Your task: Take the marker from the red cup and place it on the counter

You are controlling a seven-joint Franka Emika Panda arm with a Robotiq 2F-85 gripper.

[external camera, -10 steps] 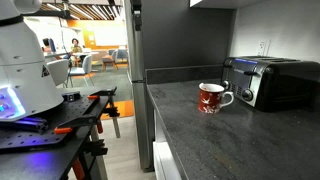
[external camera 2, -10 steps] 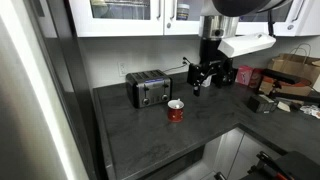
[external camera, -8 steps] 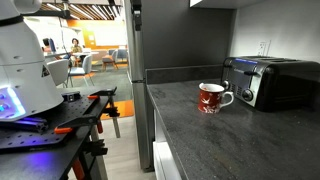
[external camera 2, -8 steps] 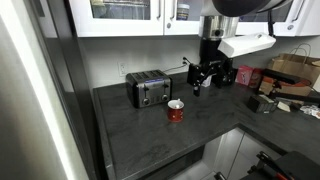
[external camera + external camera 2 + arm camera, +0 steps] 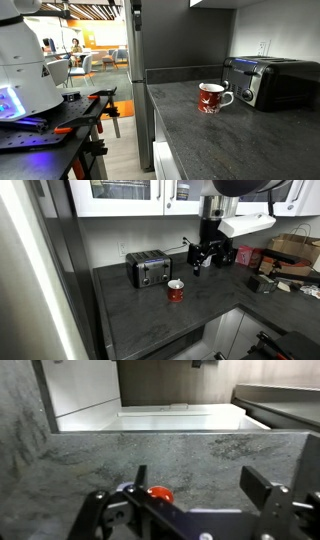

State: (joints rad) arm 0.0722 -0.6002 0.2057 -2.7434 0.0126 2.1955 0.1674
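No change from the earlier frames: arm, cup and toaster all stay where they were. The red cup stands upright on the counter, just beside the black-and-steel toaster, with its white handle turned toward the toaster. In an exterior view the gripper hangs above the counter, behind the red cup and apart from it. The toaster stands near the wall. In the wrist view the gripper has its fingers spread wide, with grey stone behind them. A small orange-red spot lies low between them, but what it is cannot be told. The marker cannot be made out in either exterior view. A black table with orange clamps stands off the counter's end.
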